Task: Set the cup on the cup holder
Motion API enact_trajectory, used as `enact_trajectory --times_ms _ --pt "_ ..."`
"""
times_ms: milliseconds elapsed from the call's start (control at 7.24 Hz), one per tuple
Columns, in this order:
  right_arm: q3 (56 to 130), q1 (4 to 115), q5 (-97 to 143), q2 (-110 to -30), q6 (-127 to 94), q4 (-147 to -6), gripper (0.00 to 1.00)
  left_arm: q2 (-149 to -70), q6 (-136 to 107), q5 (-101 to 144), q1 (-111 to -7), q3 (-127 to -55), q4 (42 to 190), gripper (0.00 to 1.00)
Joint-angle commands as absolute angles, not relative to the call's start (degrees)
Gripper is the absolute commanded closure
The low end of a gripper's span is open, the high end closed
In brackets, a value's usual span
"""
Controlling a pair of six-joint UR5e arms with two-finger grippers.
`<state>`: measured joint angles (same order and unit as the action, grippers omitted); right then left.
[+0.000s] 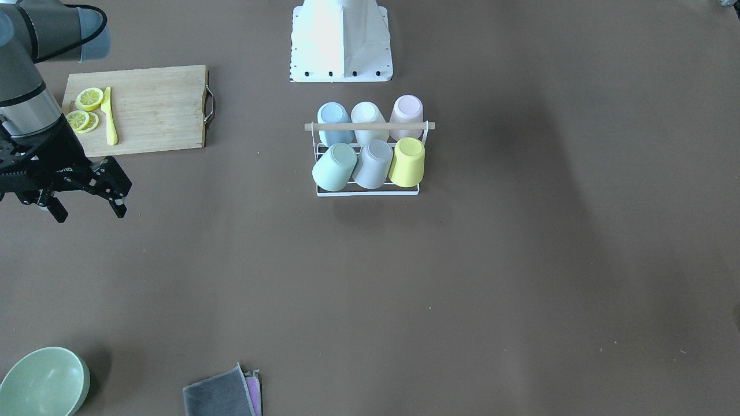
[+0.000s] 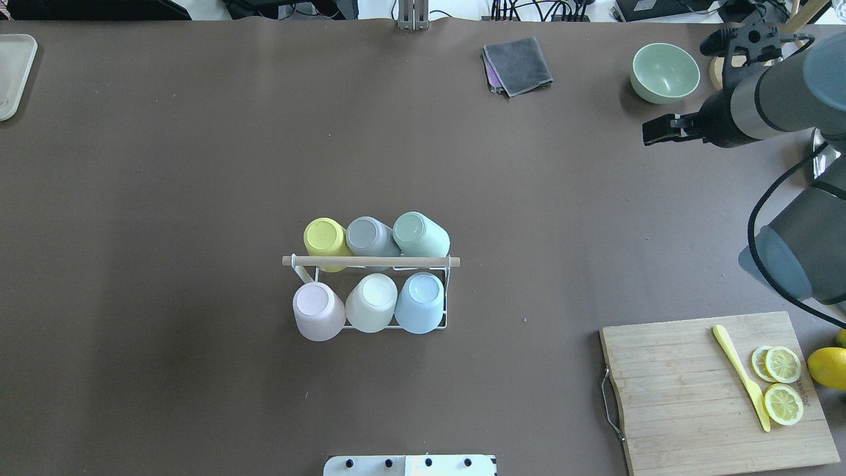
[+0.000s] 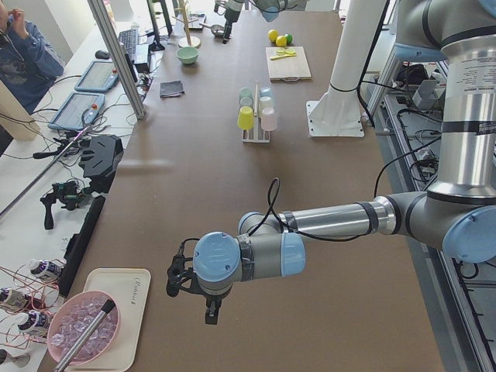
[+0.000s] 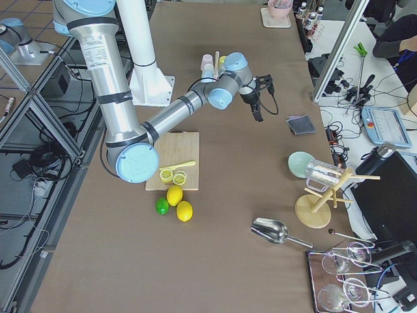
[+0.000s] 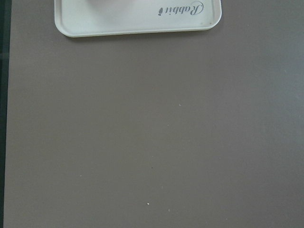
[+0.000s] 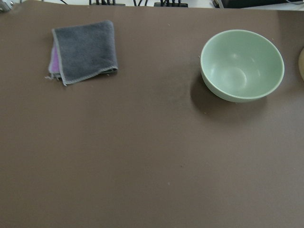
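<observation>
Green bowl (image 1: 43, 381) and folded grey cloth (image 1: 222, 394) are seen nearest, at the counter's (image 1: 520, 260) near edge; neither is needed.

Cup holder (image 1: 370, 126) is set mid-counter, just in front of the robot's white base (image 1: 341, 40), well apart from both grippers. Six cups are seated on it upside down, in two rows of three. No loose cup is seen, so placement is judged done and only a clean retreat is judged left.

Right gripper (image 1: 89, 215) is held spread and empty, off to the side near the cutting board (image 1: 150, 110). Left gripper (image 3: 190, 298) is parked far down the counter by a white tray (image 5: 137, 21); it is open and empty.

Retreat notes:
- Arms should be kept high and away from the dowel bar; the holder is thin white wire and is judged light, easily shifted.
- Mint cup (image 1: 334, 167) is tilted outward over the frame corner, so a nudge there should be avoided.

Materials: cups are matte, pastel and tapered with flat bases. The dowel is pale bare wood. The counter is a matte brown sheet. The board is bamboo with a metal handle.
</observation>
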<state>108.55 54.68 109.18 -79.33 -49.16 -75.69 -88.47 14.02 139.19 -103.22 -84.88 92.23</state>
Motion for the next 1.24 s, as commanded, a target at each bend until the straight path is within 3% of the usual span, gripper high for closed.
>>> enact_trajectory --times_ms 0,276,552,1105 --pt "101.74 57.63 113.52 -82.09 -43.98 -76.29 0.0 -91.28 11.1 139.92 -103.01 -81.07 92.37 0.03" --pt "98.26 63.6 120.91 -82.96 -34.4 -81.43 0.0 -94.39 1.51 140.01 -103.01 -81.29 94.46 0.03" --pt "99.83 71.24 123.83 -83.14 -21.6 -90.57 0.0 -89.06 2.81 140.01 -103.01 -80.6 106.13 0.03" --pt "97.49 83.02 123.4 -89.38 2.47 -94.22 0.0 -89.56 2.72 140.1 -98.62 -80.94 103.56 0.03"
